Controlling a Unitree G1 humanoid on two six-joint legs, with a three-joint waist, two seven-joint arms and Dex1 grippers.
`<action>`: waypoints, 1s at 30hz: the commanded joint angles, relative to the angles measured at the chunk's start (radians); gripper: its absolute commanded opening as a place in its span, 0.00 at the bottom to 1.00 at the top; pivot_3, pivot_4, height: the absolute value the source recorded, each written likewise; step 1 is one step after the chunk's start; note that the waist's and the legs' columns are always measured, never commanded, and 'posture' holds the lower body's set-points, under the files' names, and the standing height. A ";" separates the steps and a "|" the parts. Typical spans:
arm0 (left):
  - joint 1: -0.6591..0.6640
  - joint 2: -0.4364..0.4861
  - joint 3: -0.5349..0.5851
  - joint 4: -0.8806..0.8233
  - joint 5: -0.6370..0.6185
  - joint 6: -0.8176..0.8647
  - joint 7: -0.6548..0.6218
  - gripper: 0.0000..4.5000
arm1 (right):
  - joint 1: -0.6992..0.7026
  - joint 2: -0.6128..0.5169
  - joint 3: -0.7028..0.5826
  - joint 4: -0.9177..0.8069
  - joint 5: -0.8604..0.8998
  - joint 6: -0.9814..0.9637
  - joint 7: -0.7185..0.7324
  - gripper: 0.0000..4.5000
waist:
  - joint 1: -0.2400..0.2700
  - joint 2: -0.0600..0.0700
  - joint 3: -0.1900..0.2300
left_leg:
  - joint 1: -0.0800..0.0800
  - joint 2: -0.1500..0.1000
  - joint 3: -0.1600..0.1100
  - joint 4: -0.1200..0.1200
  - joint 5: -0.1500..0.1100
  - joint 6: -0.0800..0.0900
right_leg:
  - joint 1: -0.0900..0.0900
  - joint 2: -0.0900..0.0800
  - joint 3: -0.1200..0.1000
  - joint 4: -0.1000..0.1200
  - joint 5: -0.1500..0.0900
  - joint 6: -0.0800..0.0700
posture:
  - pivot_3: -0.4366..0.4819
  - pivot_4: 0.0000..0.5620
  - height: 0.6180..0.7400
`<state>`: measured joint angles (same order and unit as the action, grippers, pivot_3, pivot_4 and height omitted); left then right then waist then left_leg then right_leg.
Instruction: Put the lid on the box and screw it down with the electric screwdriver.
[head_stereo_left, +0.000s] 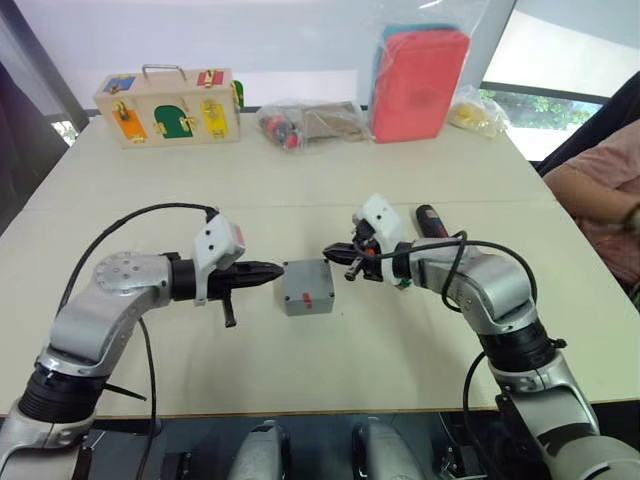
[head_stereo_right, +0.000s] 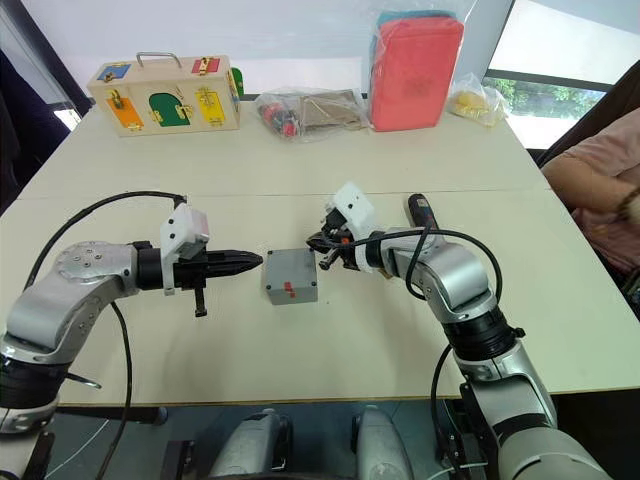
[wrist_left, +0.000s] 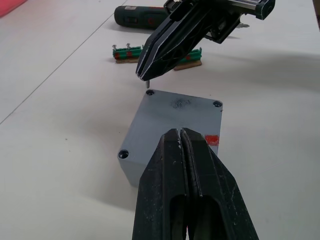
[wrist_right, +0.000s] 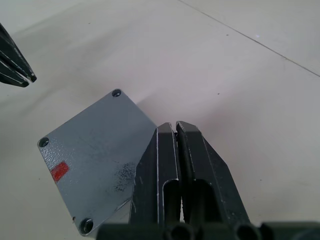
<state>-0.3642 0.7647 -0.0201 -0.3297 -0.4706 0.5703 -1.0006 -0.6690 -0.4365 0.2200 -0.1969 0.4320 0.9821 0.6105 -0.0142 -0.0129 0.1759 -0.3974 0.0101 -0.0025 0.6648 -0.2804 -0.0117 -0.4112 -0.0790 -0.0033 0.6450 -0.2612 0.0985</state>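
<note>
The grey box (head_stereo_left: 308, 304) stands mid-table with the flat grey lid (wrist_left: 180, 117) lying on top, dark screw holes at its corners and a red spot near one edge. My left gripper (head_stereo_left: 280, 270) is shut, its tip at the box's left side. Over the lid's far right corner, my right gripper (wrist_left: 145, 75) is shut with a thin metal screw (wrist_left: 147, 89) sticking down from its tip. That corner is hidden in the right wrist view. The black electric screwdriver (head_stereo_left: 432, 222) lies on the table behind the right arm.
Green strips holding screws lie to the right of the box. At the table's far edge stand a wooden latch box (head_stereo_left: 168, 105), plastic bags (head_stereo_left: 310, 122), a red pouch (head_stereo_left: 418, 82) and a yellow bag (head_stereo_left: 478, 112). A person's sleeve (head_stereo_left: 600, 190) is at the right.
</note>
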 joint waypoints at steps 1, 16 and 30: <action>-0.008 0.011 0.022 -0.034 -0.010 -0.003 0.003 0.00 | -0.013 0.005 -0.012 -0.016 0.002 -0.018 0.015 0.01 | 0.000 0.000 0.000 | 0.000 0.000 0.000 0.000 0.000 0.000 | 0.000 0.000 0.000 0.000 0.000 0.000 | 0.48 0.27 0.92; -0.004 0.003 0.019 -0.046 -0.012 0.003 0.014 0.00 | 0.002 -0.013 0.009 0.005 -0.037 -0.039 0.037 0.01 | 0.000 0.000 0.000 | 0.000 0.000 0.000 0.000 0.000 0.000 | 0.000 0.000 0.000 0.000 0.000 0.000 | 0.48 0.27 0.92; 0.009 0.008 0.030 -0.050 -0.014 0.000 0.017 0.00 | 0.013 0.001 0.038 0.023 -0.045 -0.041 0.062 0.01 | 0.000 0.000 0.000 | 0.000 0.000 0.000 0.000 0.000 0.000 | 0.000 0.000 0.000 0.000 0.000 0.000 | 0.48 0.27 0.92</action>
<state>-0.3530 0.7651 -0.0189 -0.3387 -0.4706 0.5791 -0.9872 -0.6575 -0.4450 0.2519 -0.1628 0.3810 0.9495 0.6579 -0.0140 -0.0128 0.1759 -0.3974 0.0101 -0.0024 0.6648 -0.2804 -0.0117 -0.4112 -0.0791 -0.0033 0.6449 -0.2612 0.0985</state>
